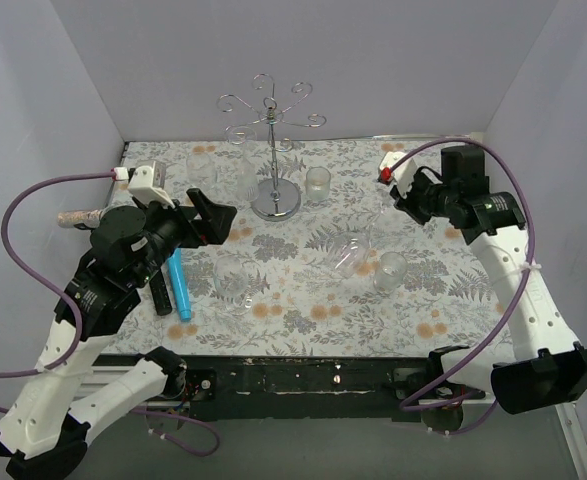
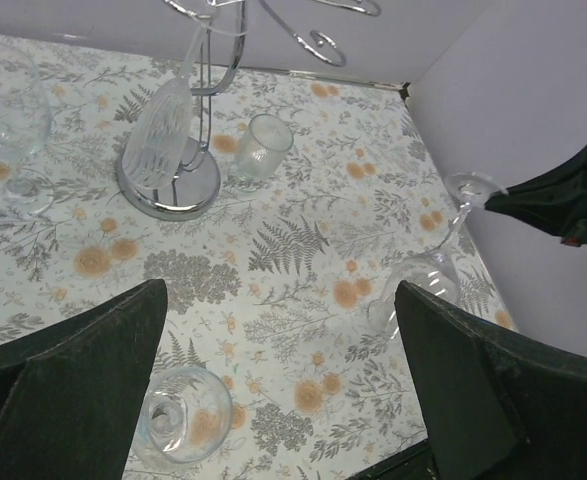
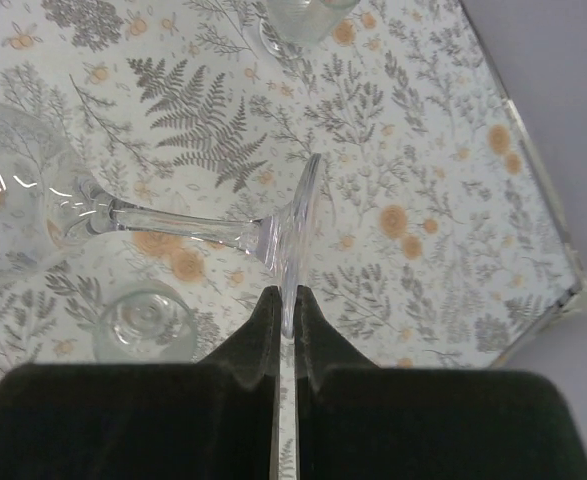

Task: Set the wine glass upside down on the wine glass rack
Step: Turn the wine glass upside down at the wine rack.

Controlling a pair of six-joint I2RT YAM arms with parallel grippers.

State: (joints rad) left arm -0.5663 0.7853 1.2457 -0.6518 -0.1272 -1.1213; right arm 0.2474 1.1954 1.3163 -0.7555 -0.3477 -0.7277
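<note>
The right claw [image 3: 288, 300] is closed on the edge of the foot of a wine glass [image 3: 178, 222], holding it tilted with the bowl low over the flowered tablecloth [image 1: 303, 300] on the right side. The left claw [image 2: 273, 400] hangs spread wide over the left side, gripping nothing. The silver wire rack [image 1: 276, 203] stands at back centre, well apart from the held glass. A small tumbler [image 1: 318, 183] sits just beside its round base.

The left arm [image 1: 123, 255] has jaws wide apart, the right arm [image 1: 498, 225] jaws clamped.
</note>
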